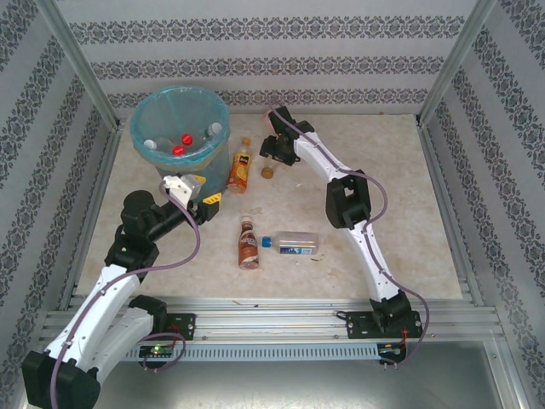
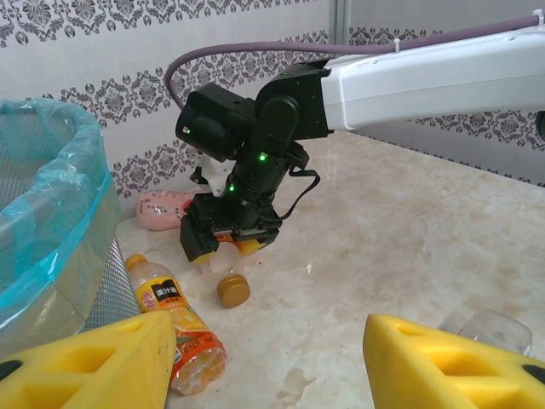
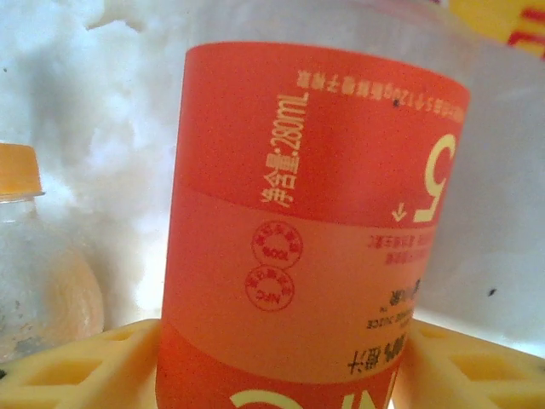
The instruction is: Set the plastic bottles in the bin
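A few plastic bottles (image 1: 179, 146) already lie in the bin (image 1: 136, 128) at the table's (image 1: 400, 213) far left corner, several more lie outside it, the left end effector (image 2: 272, 358) gapes empty, and the right end effector (image 1: 272, 160) straddles a red-labelled bottle (image 3: 315, 230), though I cannot tell whether it grips.

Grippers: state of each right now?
Left gripper: open, nothing between its fingers.
Right gripper: closing on the red-labelled bottle.
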Tool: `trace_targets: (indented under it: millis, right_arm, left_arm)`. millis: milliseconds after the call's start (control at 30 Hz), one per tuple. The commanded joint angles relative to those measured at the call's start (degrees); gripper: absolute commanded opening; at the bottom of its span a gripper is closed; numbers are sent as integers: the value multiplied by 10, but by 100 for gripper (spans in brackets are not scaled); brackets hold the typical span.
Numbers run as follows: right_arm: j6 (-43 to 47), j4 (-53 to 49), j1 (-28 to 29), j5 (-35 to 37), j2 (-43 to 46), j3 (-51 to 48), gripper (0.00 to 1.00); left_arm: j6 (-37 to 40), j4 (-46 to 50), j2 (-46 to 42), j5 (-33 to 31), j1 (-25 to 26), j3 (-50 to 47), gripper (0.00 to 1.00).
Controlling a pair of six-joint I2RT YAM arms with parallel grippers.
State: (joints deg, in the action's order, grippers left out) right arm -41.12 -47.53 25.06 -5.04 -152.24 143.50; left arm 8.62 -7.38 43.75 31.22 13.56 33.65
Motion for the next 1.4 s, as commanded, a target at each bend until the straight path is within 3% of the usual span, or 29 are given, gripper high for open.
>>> trace_targets:
  millis: [0, 233, 533, 733, 867, 1100, 1367]
  right_arm:
    - [2, -14, 1, -16, 22, -24, 58]
    - [-10, 36, 1, -72, 120, -139, 52]
    - [-115, 253, -9, -161, 353, -480, 48]
    - [-188, 344, -11, -230, 484, -642, 47]
    - [-214, 357, -8, -264, 558, -707, 47]
    - [-264, 358, 16, -311, 672, -796, 47]
    - [-310, 357, 69, -289, 746, -846, 47]
  left_arm:
    - [10, -30, -9, -3, 9, -2, 60]
    - [11, -34, -10, -13, 9, -3, 65]
    - [28, -84, -9, -26, 26, -10, 64]
    - [181, -70, 1, -29, 103, 7, 64]
    - [236, -83, -4, -35, 128, 2, 62]
    - [439, -16, 0, -37, 200, 2, 62]
    - [471, -4, 38, -17, 239, 5, 60]
